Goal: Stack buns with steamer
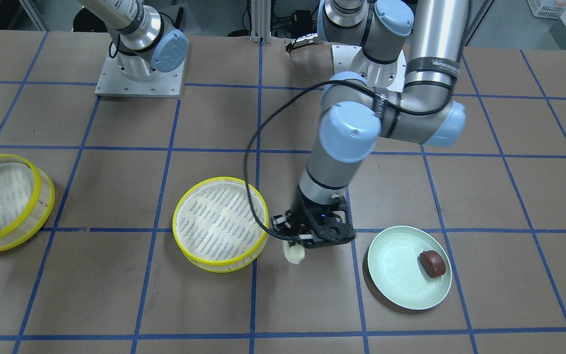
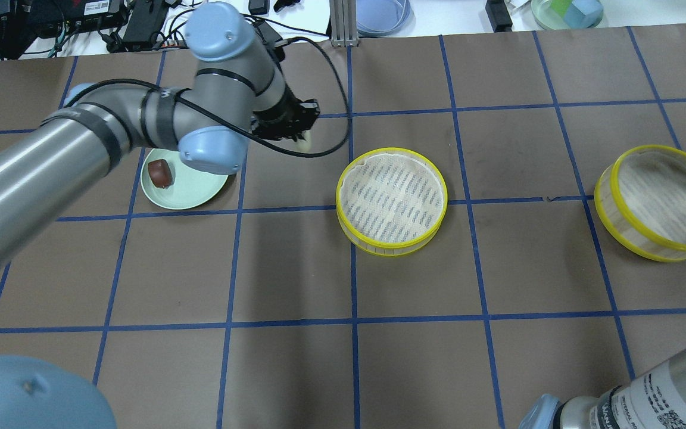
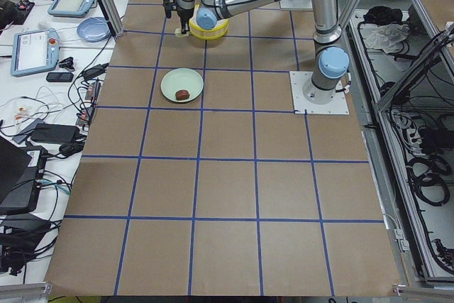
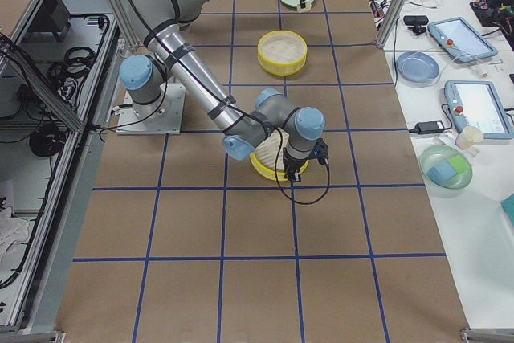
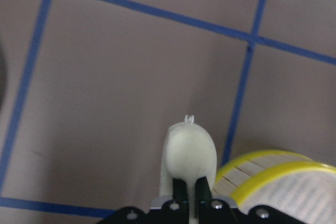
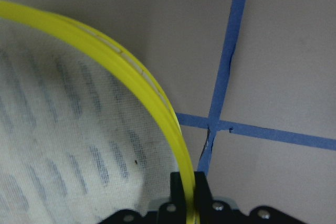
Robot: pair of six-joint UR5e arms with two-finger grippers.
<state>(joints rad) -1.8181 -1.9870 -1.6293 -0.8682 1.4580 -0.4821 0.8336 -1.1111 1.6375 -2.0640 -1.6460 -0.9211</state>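
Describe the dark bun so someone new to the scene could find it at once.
Find the pale green plate on the robot's left side. On it lies the dark bun, alone. It is reddish-brown and rounded, whereas the cream-white bun hangs in the left end effector.

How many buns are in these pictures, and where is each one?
2. The cream-white bun is held in the left gripper, just beside the middle steamer. The reddish-brown bun lies on the green plate. No others show.

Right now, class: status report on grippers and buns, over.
Left gripper shut on white bun, beside middle steamer. Right gripper shut on outer steamer. Brown bun on plate. No obstruction seen.
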